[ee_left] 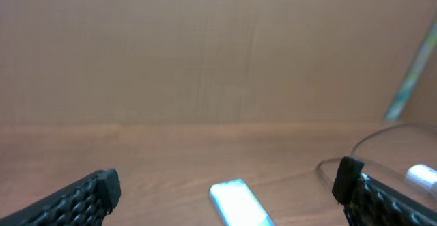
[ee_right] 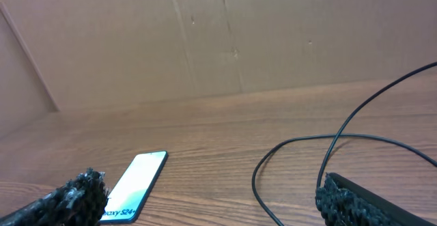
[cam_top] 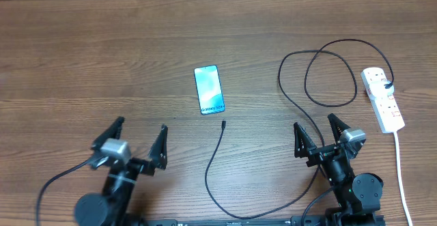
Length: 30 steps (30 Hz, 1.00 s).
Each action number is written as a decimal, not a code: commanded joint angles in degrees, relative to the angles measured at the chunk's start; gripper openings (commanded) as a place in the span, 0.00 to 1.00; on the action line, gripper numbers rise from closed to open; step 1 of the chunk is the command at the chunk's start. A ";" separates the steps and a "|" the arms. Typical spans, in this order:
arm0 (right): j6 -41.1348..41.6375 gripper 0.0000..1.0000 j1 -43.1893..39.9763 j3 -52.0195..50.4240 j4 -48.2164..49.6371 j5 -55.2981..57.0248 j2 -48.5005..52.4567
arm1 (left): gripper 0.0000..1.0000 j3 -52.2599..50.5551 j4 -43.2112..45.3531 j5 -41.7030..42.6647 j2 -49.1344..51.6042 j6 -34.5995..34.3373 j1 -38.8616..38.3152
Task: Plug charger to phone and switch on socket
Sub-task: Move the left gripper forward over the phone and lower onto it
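Observation:
The phone lies flat mid-table, its blue-teal screen up; it also shows in the left wrist view and the right wrist view. The charger's thin black cable has its small tip just below the phone. It runs down, round the right arm and loops up to a black plug in the white socket strip at the right. My left gripper is open and empty, near the front left. My right gripper is open and empty, front right, with the cable passing close beside it.
The strip's thick white lead runs down the right side to the front edge. Cardboard walls stand behind the wooden table. Both arm bases sit at the front edge.

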 commanded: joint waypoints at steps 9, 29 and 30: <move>0.42 1.00 0.26 -0.57 0.13 0.57 -0.52 | 0.99 48.15 -34.82 7.82 32.00 1.51 0.31; 0.42 1.00 0.26 -0.57 0.15 0.57 -0.52 | 0.78 88.83 -82.42 26.97 85.22 1.81 0.20; 0.42 1.00 0.26 -0.57 0.15 0.57 -0.52 | 0.52 88.83 -82.60 27.52 86.71 1.79 0.20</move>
